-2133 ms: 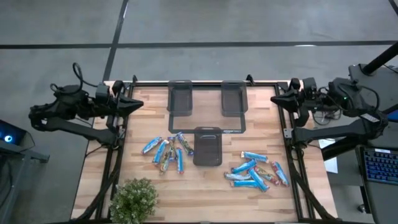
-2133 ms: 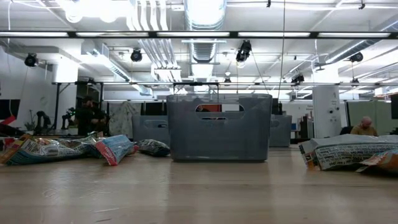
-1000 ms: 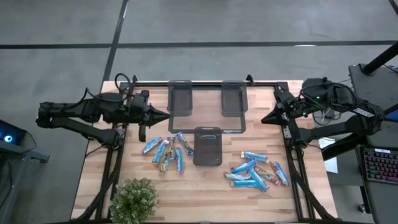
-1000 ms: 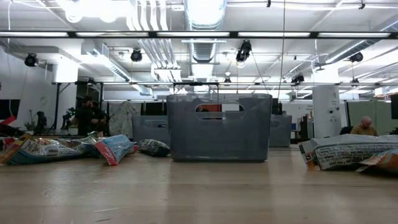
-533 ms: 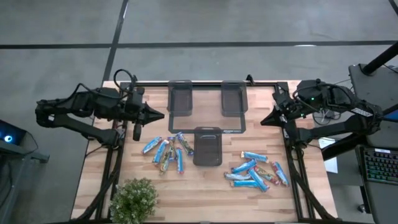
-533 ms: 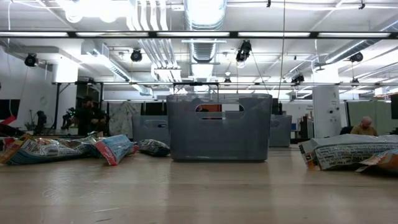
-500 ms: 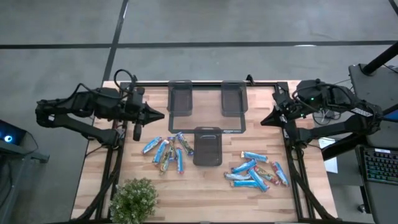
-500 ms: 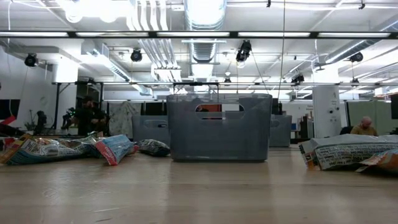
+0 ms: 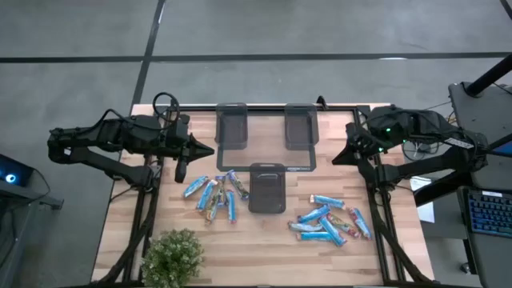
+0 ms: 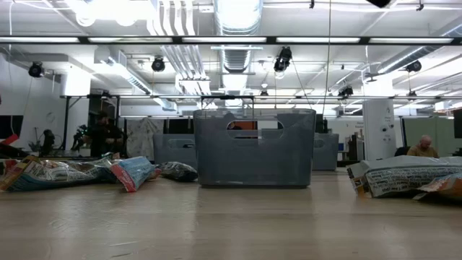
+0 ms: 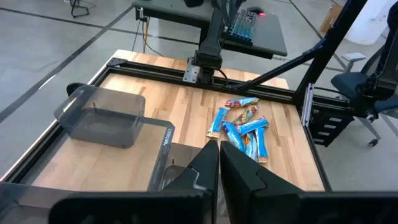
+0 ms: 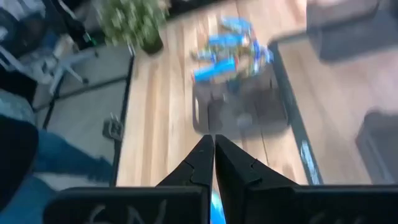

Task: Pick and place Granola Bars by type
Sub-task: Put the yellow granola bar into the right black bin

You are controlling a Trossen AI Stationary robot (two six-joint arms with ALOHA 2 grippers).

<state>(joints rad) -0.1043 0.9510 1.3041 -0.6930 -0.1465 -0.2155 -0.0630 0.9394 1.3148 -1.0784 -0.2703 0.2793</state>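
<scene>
Status: approach phase, nothing picked yet.

- Granola Bars sit in two loose piles on the table (image 9: 240, 240): left pile (image 9: 214, 194) just beside the near tray's left side, right pile (image 9: 332, 220) off that tray's right, nearer the table's front edge. Mostly blue wrappers, a few with red or brown parts. None are in a tray as far as I can see.
- Three dark grey trays: two side by side at the back, back-left tray (image 9: 232, 128) and back-right tray (image 9: 301, 128), plus the near tray (image 9: 267, 186) centred in front of them. All look empty from above.
- Left gripper (image 9: 210, 148) hangs over the left part of the table, between the back-left tray and the left pile, fingers pressed together, holding nothing.
- Right gripper (image 9: 336, 158) is near the table's right edge, level with the back trays, well apart from the right pile. Fingers closed, empty.
- Potted plant (image 9: 172, 256) at the front-left corner, clear of the work.

Next move, my read: each gripper has to open first, then drop onto one bar at the edge of its pile. Bars overlap, so pick an outer one lying flat, align the fingers across its narrow width. Type-to-tray mapping isn't evident from here.
</scene>
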